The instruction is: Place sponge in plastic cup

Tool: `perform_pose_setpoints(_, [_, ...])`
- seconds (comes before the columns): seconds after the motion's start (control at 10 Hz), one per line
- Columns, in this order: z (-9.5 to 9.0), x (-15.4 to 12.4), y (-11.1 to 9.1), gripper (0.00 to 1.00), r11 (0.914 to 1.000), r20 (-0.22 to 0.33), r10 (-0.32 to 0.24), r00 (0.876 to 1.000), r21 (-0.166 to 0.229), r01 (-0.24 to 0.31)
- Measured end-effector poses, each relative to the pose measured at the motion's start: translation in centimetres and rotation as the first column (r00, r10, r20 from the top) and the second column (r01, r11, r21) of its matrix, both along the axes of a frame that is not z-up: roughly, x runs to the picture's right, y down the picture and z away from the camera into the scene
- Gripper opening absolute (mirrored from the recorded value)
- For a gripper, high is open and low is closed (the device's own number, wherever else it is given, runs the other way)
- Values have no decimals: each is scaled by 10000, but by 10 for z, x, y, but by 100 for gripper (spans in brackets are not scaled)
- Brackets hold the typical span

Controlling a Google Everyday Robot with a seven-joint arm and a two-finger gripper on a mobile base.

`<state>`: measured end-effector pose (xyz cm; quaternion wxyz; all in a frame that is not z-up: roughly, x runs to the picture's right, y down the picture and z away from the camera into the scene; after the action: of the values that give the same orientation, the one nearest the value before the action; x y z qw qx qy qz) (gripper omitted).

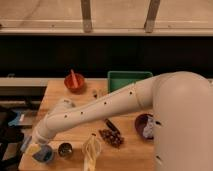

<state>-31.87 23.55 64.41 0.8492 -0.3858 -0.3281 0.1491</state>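
Note:
The light-blue plastic cup (45, 155) stands at the table's front left corner. The pale-yellow sponge (33, 148) is at the cup's left rim, right under the tip of my gripper (30, 144). The gripper, at the end of the white arm (95, 107) that reaches in from the right, appears shut on the sponge and holds it just beside and above the cup. The gripper hides part of the sponge.
A dark metal tin (65, 149) stands right of the cup, then a long yellowish crinkled object (91, 150). A brown snack pile (111, 137), a dark bowl (144, 125), a red bowl (74, 82) and a green bin (128, 80) are on the wooden table (60, 97).

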Motion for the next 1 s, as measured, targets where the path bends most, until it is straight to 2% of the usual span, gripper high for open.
perform_pose_setpoints(0.5, [8, 2, 9, 0, 9995, 137, 233, 9996, -230, -230])
perform_pose_setpoints(1.0, [27, 9, 14, 0, 9983, 163, 555, 9983, -174, -552])
